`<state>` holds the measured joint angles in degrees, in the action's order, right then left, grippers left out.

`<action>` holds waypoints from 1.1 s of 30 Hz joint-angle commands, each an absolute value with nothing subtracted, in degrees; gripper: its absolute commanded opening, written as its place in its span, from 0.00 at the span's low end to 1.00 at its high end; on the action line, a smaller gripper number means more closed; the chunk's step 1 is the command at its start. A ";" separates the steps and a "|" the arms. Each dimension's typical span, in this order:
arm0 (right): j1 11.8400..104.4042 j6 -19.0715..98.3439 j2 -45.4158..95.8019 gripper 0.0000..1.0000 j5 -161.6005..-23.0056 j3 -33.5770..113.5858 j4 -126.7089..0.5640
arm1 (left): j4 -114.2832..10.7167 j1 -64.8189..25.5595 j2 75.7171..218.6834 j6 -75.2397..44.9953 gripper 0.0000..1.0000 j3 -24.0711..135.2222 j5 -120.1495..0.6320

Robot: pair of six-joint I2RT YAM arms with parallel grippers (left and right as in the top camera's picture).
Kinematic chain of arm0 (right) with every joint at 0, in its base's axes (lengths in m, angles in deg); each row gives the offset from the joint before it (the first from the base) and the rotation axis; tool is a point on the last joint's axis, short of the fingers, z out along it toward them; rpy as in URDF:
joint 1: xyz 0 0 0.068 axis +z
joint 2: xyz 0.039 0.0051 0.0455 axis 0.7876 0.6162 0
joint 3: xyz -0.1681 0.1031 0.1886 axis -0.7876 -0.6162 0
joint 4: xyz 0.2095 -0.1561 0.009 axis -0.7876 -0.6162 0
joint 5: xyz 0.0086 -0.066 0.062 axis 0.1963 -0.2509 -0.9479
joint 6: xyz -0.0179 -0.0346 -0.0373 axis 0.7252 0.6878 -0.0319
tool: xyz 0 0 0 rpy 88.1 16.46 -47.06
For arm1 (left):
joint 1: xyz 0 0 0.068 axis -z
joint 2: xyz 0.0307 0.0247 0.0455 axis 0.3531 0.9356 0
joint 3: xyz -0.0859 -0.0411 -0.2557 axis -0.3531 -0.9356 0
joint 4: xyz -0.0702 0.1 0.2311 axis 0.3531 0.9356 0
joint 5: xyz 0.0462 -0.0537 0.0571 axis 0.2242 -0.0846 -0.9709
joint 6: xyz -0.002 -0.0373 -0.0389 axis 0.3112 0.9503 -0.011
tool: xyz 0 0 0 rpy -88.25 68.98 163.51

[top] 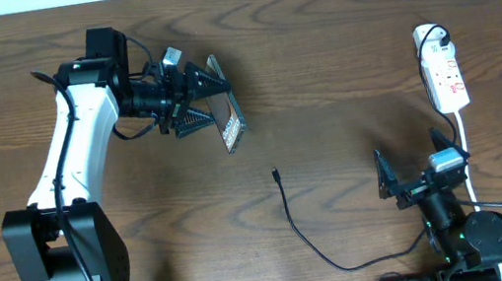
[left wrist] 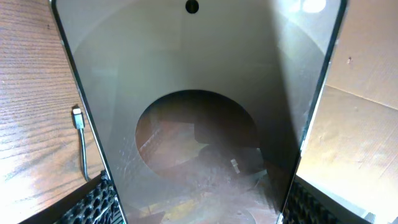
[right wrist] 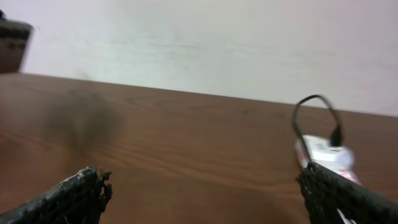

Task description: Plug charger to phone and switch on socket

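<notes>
Upper left of the overhead view: left jaws clamp the phone (top: pixel 230 124) by its edges, tilted over the table (top: pixel 337 48). The charger (top: pixel 276 173) cable's loose end lies at centre. Right jaws gape empty, lower right. The socket (top: pixel 444 77) sits upper right. Plugging in and switching apparently remain.

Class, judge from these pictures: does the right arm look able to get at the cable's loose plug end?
Probably yes: the right gripper is open and empty, with only bare table between it and the plug end.
</notes>
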<state>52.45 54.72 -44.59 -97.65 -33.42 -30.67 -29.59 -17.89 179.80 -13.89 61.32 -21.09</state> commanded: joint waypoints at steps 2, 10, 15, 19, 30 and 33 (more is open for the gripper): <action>52.03 45.17 -44.06 0.99 -100.51 -28.20 -31.67 | -29.43 -17.96 178.73 -14.00 0.68 61.41 -17.31; 52.03 45.17 -24.96 0.99 -105.08 -2.47 -49.05 | -29.48 -17.59 178.73 -14.02 0.67 61.41 -22.47; 52.06 46.70 -3.41 0.99 -113.03 20.85 -68.00 | -30.33 -16.67 178.73 -14.46 0.67 61.41 -25.62; 52.12 49.14 9.53 0.99 -113.80 35.78 -83.69 | -30.35 -15.75 178.73 -14.46 0.67 61.41 -26.60; 56.38 47.33 28.29 0.75 -127.79 47.53 -86.84 | -30.99 -14.29 178.73 -14.43 0.67 61.41 -26.60; 64.49 45.93 34.71 0.78 -125.21 47.53 -85.73 | -31.01 -13.04 178.73 -14.48 0.68 61.41 -27.10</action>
<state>58.83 47.50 30.67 -125.21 46.68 -86.36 -30.90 -14.24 179.80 -13.91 61.21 -28.04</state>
